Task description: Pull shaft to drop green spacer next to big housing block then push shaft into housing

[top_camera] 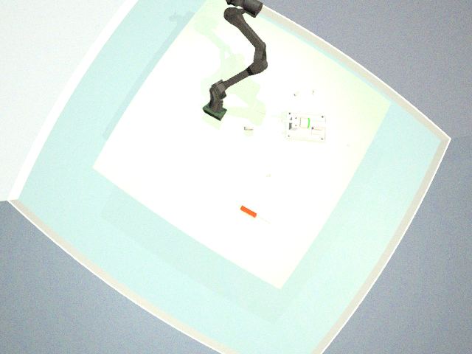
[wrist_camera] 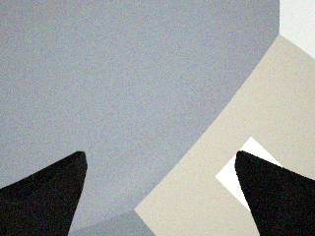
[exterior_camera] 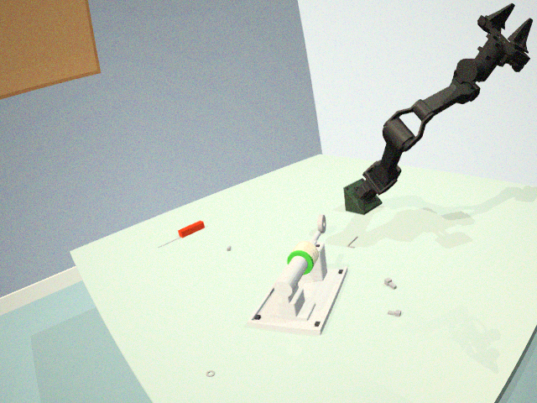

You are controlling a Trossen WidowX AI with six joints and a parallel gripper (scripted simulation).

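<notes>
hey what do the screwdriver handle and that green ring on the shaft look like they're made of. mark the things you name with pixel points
Screwdriver handle [top_camera: 248,212] [exterior_camera: 190,228]: probably plastic, given its solid, even red-orange color.

Green ring [top_camera: 308,122] [exterior_camera: 309,265]: likely plastic, evenly bright green without metallic glints; painted metal remains possible.

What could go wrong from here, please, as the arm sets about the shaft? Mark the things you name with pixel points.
The green spacer [top_camera: 308,122] [exterior_camera: 311,265] sits right against the cream spacers [top_camera: 304,122] [exterior_camera: 308,248] on the shaft [exterior_camera: 292,274], so pulling too far could drop a cream one too. The handle ring [exterior_camera: 320,223] is small and stands up at the shaft's end, so the open fingers [exterior_camera: 523,34] might miss it or knock it.
</notes>
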